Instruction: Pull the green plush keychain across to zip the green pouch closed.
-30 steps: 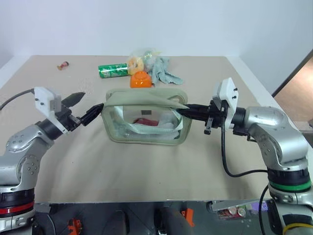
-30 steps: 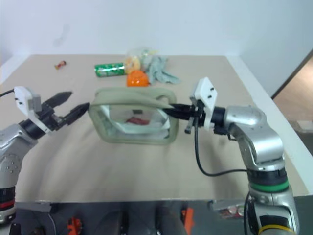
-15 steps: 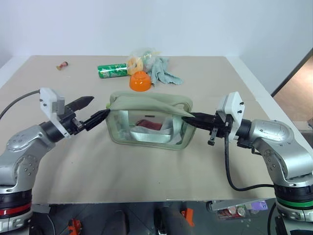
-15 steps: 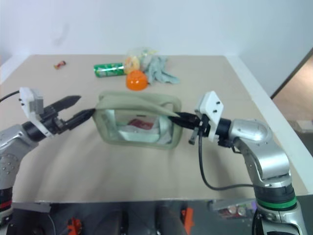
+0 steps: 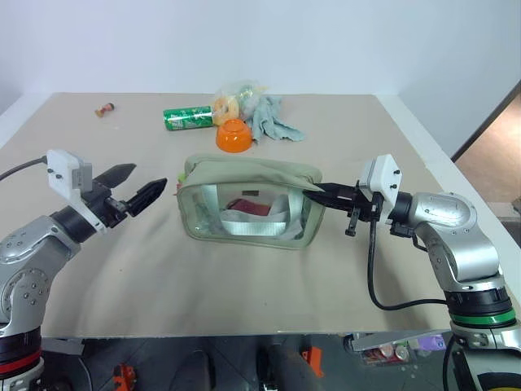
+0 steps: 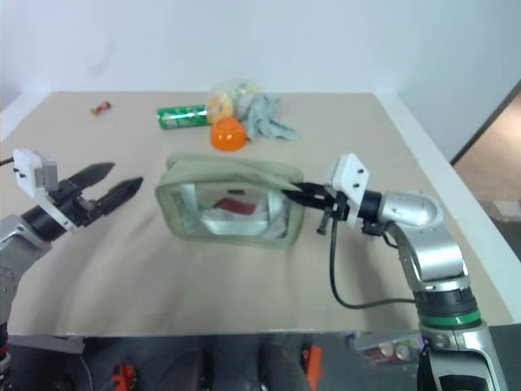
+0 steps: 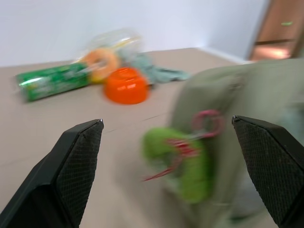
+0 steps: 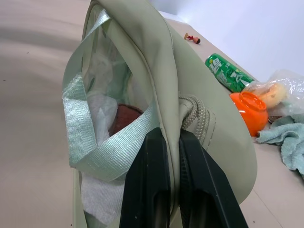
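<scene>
Beside the green pouch (image 5: 248, 204), left tool (image 5: 140, 189) gapes level.

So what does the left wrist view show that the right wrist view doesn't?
Left wrist view: the green plush keychain hanging at the end of the green pouch, between the open fingers of the left gripper, untouched. Right wrist view: the right gripper shut on the pouch's fabric, plus a webbing strap. Both: pouch, orange bowl, green can.

Right gripper (image 8: 172, 142) jaws clamped on green pouch (image 8: 209, 118) edge (orange bowl (image 8: 247, 111) behind)
</scene>
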Tool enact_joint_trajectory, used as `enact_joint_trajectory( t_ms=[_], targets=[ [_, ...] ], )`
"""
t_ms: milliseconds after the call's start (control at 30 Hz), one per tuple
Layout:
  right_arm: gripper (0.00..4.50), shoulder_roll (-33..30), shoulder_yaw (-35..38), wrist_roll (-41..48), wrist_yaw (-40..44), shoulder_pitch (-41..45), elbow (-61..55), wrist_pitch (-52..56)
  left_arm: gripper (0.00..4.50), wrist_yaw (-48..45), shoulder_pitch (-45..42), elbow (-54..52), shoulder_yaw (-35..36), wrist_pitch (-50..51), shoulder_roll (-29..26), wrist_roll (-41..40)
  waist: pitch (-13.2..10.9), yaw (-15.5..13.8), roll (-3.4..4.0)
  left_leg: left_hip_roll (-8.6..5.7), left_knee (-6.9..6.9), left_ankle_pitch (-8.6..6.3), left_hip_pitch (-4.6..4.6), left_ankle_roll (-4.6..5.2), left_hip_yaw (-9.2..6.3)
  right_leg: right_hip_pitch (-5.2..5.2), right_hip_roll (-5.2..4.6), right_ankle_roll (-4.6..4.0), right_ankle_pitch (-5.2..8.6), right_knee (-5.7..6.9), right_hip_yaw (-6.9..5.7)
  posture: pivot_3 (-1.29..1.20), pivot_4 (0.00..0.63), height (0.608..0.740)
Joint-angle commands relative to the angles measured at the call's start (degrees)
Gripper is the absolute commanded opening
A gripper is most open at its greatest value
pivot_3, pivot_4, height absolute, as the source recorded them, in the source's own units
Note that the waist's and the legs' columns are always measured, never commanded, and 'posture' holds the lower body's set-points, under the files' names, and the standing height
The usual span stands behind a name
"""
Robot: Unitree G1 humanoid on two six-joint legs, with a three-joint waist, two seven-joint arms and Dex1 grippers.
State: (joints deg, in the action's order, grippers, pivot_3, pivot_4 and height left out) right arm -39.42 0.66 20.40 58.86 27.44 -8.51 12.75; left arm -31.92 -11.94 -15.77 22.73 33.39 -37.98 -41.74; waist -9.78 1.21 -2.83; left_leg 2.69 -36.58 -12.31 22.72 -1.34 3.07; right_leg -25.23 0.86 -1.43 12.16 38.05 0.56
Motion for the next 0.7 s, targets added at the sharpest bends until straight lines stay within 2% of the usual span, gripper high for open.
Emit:
enact_joint_trajectory(
  t_ms=[33, 433, 700],
  targets=[
    [0.03, -0.09, 0.0, -0.06, 0.02, -0.49, -1.21, -0.47, 4.5, 0.31, -1.29, 0.89, -0.31, -2.88, -0.4, 3.2, 0.0, -0.01, 0.0, 0.0, 0.0, 0.0, 0.0, 0.0, 0.0, 0.0, 0.0, 0.0, 0.0, 0.0, -0.01, 0.0, 0.15, 0.74],
    [0.03, -0.52, 0.05, -0.39, -0.6, -1.64, -1.55, -1.04, 4.5, -5.19, -7.55, 12.87, -8.54, -13.1, 0.74, 14.18, 0.02, 0.03, -0.02, 0.01, 0.01, 0.0, -0.07, 0.0, 0.06, 0.03, 0.03, -0.01, -0.01, 0.01, 0.06, 0.0, 0.15, 0.74],
    [0.03, -1.11, 0.56, -0.67, -1.16, -2.81, -2.46, -1.25, 4.5, -13.78, -12.16, 19.79, -11.87, -17.4, 1.34, 14.82, 0.02, -0.01, -0.03, 0.0, 0.02, 0.0, -0.07, 0.0, 0.07, 0.05, 0.02, -0.01, -0.02, 0.01, 0.05, 0.0, 0.15, 0.74]
  ],
)
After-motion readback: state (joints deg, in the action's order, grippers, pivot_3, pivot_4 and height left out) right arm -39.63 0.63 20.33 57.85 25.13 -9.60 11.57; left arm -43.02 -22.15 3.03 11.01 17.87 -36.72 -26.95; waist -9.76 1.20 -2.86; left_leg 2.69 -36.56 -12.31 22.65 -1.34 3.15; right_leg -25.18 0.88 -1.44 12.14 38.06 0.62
